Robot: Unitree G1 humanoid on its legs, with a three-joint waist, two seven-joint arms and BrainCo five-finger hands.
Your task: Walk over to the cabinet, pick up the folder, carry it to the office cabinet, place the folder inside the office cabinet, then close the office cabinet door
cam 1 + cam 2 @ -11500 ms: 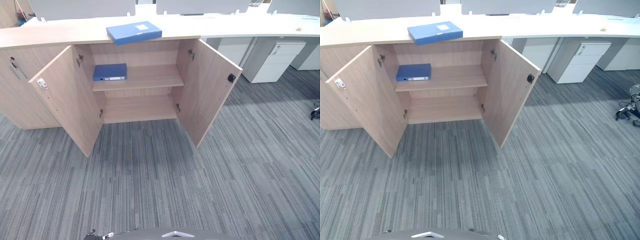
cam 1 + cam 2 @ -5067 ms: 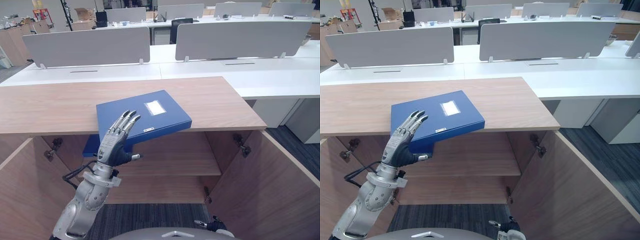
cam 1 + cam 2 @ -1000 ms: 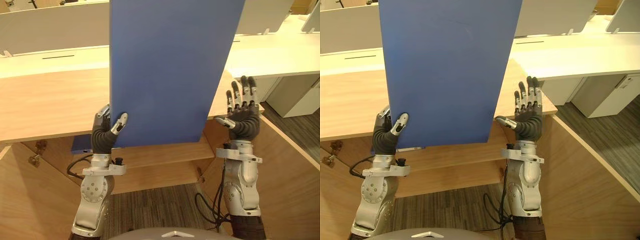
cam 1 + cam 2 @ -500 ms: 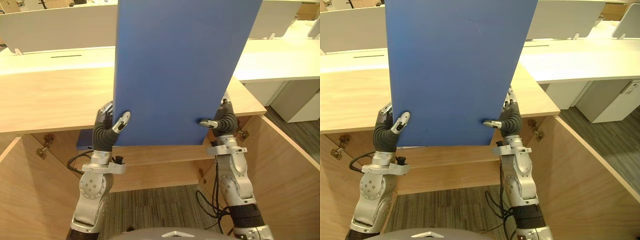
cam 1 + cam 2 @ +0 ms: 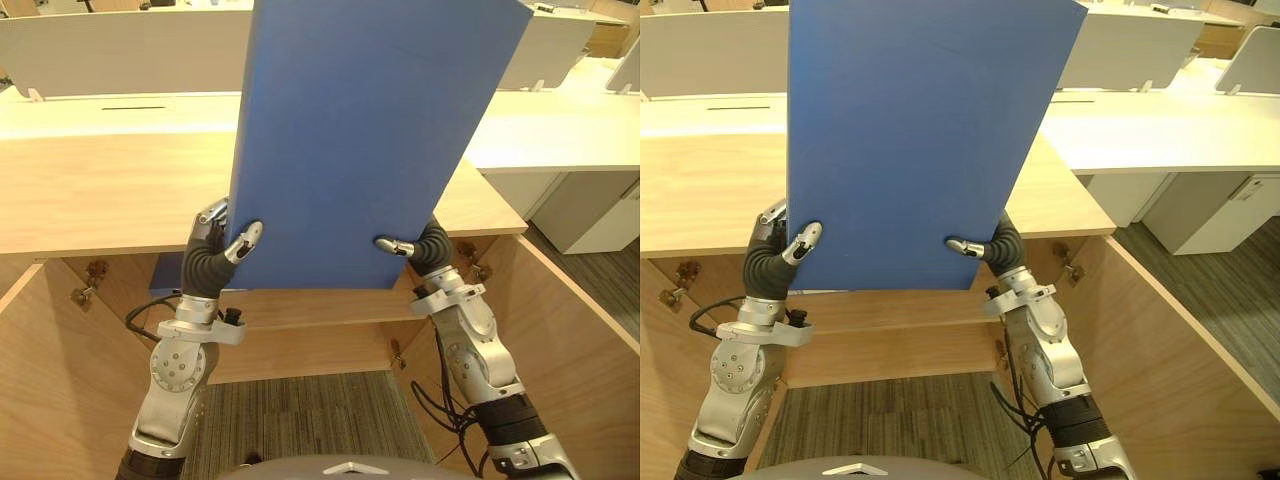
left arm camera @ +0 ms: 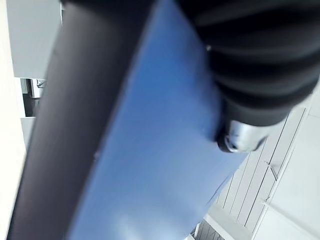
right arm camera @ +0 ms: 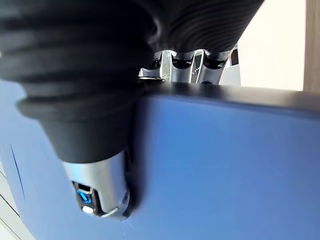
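A large blue folder (image 5: 370,130) stands upright in front of me, lifted above the wooden cabinet top (image 5: 100,200). My left hand (image 5: 212,262) is shut on its lower left corner, thumb on the near face. My right hand (image 5: 425,246) grips the lower right corner, thumb (image 7: 102,192) pressed on the blue face and fingers curled behind the edge. A second blue folder (image 5: 160,290) lies on the shelf inside the open cabinet, mostly hidden behind the held folder.
Both cabinet doors stand open, the left door (image 5: 60,390) and the right door (image 5: 580,360) flanking my arms. The inner shelf (image 5: 320,308) runs below my hands. White desks with grey dividers (image 5: 120,55) lie behind. Striped grey carpet (image 5: 300,430) is below.
My right hand has gone from open beside the folder to gripping its lower right corner. The folder has tilted a little to the right.
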